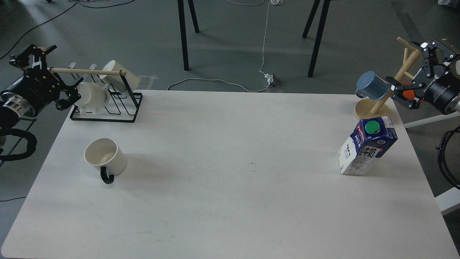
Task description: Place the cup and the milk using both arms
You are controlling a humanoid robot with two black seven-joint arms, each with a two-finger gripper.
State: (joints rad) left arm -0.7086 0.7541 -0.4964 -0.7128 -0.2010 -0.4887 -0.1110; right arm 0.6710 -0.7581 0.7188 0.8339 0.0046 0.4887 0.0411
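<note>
The cup [105, 158], squat and cream-white with a black loop handle facing me, stands upright on the left part of the white table [230, 201]. Over on the right side stands the milk [366, 145], a dark-blue and white carton with a green cap. My left gripper [50, 77] hovers off the table's far left corner, open and empty, well behind the cup. Beyond the far right corner my right gripper [418, 70] is open and empty too, above and behind the milk.
A black wire rack [104, 115] with a wooden rod holds two white lettered mugs [91, 95] at the back left, close to my left gripper. A wooden mug tree [372, 108] carrying a blue mug [372, 86] stands at the back right.
</note>
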